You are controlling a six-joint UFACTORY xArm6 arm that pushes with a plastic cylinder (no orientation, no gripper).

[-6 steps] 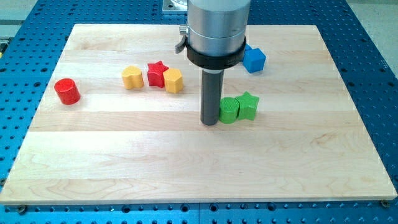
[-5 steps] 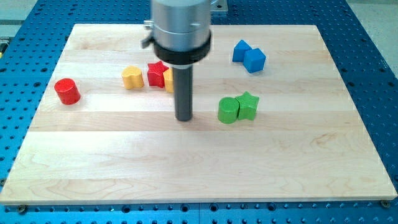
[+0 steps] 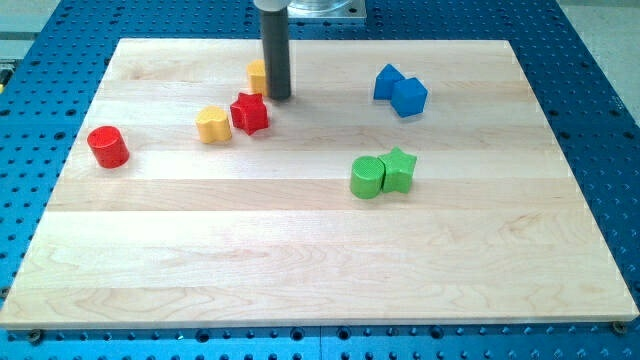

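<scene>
- No pincer is fitted, so nothing is spread or pressed together. The arm ends in a straight dark rod, and my tip (image 3: pixel 278 98) rests on the wooden board (image 3: pixel 300 260), just up and to the view's right of the red star (image 3: pixel 249 113).
- Wooden board: it lies on a blue perforated table (image 3: pixel 600 150). Its widest bare stretch runs below the red star, across the whole view's bottom half. The top edge is near, just above the star and the rod, and the left and right edges are well apart from it.
- Blue pair: a blue block (image 3: pixel 386 80) and a blue cube (image 3: pixel 410 97) touch each other, well to the view's right of the red star and slightly above it.
- Green pair: a green cylinder (image 3: pixel 367 177) and a green star (image 3: pixel 399 168) touch, down and to the view's right of the red star, with open wood between.
- Red cylinder (image 3: pixel 107 146): it stands alone, well to the view's left of the red star and a little lower, nearest the left edge.
- Yellow block (image 3: pixel 212 125): it sits just to the view's left of the red star, close to touching it or touching.
- Second yellow block (image 3: pixel 257 75): it sits just above the red star, pressed against the rod's left side, which hides part of it, so its shape cannot be told.
</scene>
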